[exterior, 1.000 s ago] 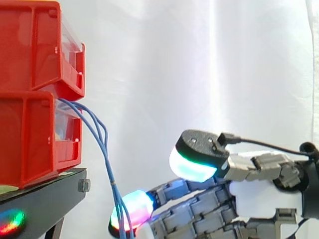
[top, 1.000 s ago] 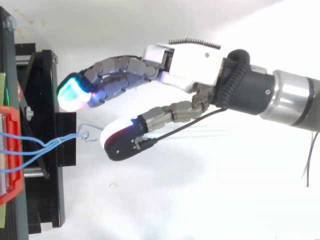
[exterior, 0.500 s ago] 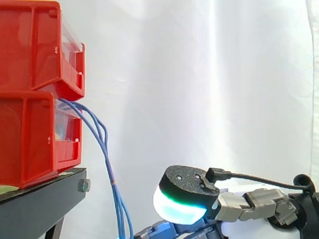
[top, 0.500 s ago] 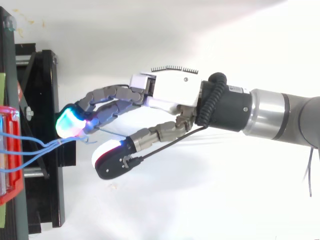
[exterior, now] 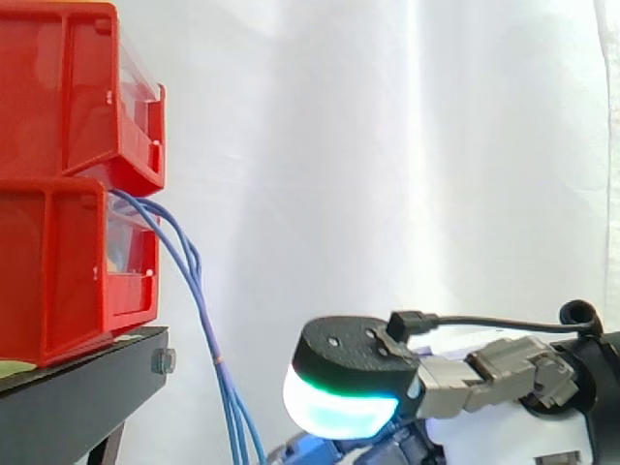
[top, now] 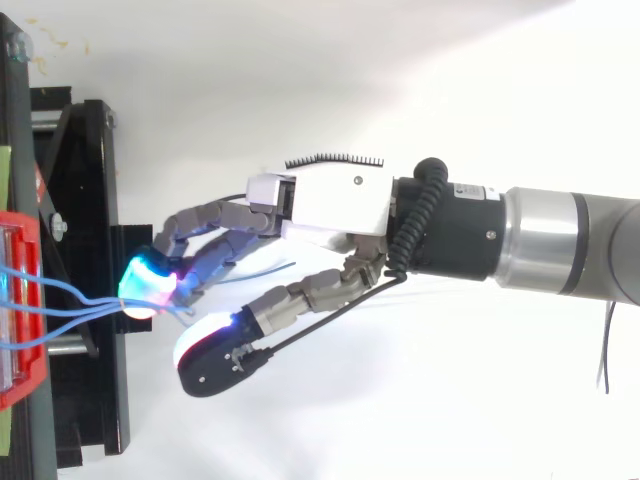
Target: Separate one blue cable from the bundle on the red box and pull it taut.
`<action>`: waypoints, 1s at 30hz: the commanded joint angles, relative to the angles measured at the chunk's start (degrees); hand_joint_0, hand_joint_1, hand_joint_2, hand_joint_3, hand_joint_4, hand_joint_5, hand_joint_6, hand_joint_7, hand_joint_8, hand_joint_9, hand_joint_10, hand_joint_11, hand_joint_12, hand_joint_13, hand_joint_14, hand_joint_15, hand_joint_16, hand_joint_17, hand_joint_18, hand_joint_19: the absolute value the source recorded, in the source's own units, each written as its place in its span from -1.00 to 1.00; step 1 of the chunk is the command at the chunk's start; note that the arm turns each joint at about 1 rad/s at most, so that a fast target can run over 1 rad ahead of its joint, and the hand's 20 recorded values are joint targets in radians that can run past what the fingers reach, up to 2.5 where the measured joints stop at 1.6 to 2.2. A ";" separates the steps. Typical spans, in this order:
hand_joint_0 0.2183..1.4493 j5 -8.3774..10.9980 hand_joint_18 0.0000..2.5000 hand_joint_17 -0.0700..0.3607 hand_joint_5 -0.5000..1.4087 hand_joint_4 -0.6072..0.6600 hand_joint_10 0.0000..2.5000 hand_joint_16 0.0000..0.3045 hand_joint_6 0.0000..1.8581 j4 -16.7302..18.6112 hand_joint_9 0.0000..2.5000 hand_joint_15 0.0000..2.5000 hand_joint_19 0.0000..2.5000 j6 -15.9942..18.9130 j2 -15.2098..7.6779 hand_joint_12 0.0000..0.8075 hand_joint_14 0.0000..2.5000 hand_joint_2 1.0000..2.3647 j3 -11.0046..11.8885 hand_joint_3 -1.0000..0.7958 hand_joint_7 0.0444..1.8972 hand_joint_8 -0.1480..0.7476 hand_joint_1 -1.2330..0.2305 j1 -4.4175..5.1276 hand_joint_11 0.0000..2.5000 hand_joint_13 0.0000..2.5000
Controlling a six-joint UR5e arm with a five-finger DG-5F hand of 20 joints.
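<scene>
Bins first, at the far left. The upper red bin [exterior: 68, 87] sits stacked on the lower red bin [exterior: 58, 271], and both rest on the black stand [exterior: 87, 383].

The blue cables [exterior: 189, 276] leave the front of the lower red bin, arch outward and hang down past the edge of the stand. In the side view their long axis is close to vertical, with a slack bow near the top, so nothing is taut yet. From above, the strands run rightward off the bin and converge into one bunch over the edge of the stand, pointing at the hand. A loose blue end [top: 268, 270] carries on rightward beneath the hand toward its palm.

Change noted: one second ago the hand [top: 330, 200] stood higher in the side view, and from above its fingers were clear of the strands on their far side. It has since dropped and advanced leftward, and its leading end now lies against the bunch where the strands meet.

I judge this to be the reach ending and the separating step beginning; the pull has not started. I cannot tell from either view whether the hand has closed on a strand or only rests against the bunch.
</scene>
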 commanded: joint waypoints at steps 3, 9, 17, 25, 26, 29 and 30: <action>-0.46 -2.00 -0.63 -0.18 -0.58 0.59 -1.00 -0.69 -0.46 -5.98 -0.42 -0.89 -0.78 0.02 0.30 -0.12 -1.00 -1.00 0.48 -0.44 -0.06 0.01 -0.24 -0.31 -0.94 -0.54; -0.46 -1.74 -0.62 -0.18 -0.58 0.58 -1.00 -0.69 -0.46 -5.89 -0.41 -0.89 -0.76 -0.07 1.97 -0.12 -1.00 -1.00 0.48 -0.44 -0.04 0.01 -0.24 -0.58 -0.93 -0.53; -0.45 -2.09 -0.60 -0.18 -0.57 0.54 -1.00 -0.69 -0.46 -6.06 -0.39 -0.88 -0.75 -0.33 3.56 -0.12 -1.00 -1.00 0.48 -0.43 0.05 0.01 -0.24 -0.93 -0.92 -0.51; -0.41 -1.74 -0.59 -0.19 -0.55 0.35 -1.00 -0.70 -0.46 -5.98 -0.37 -0.85 -0.74 -1.48 5.75 -0.13 -1.00 -0.99 0.48 -0.35 0.37 0.01 -0.29 -0.58 -0.89 -0.48; -0.40 -1.92 -0.59 -0.19 -0.55 0.35 -1.00 -0.70 -0.45 -6.06 -0.37 -0.85 -0.74 -1.65 6.11 -0.13 -1.00 -0.99 0.48 -0.34 0.36 0.01 -0.30 -0.58 -0.89 -0.48; -0.39 -2.09 -0.59 -0.19 -0.56 0.32 -1.00 -0.70 -0.41 -5.89 -0.37 -0.86 -0.74 -1.92 6.28 -0.12 -1.00 -0.99 0.40 -0.32 0.33 0.01 -0.32 -0.58 -0.88 -0.48; -0.39 -2.09 -0.59 -0.19 -0.56 0.32 -1.00 -0.70 -0.40 -5.89 -0.37 -0.85 -0.74 -1.92 6.46 -0.12 -1.00 -0.99 0.48 -0.32 0.33 0.01 -0.33 -0.49 -0.88 -0.48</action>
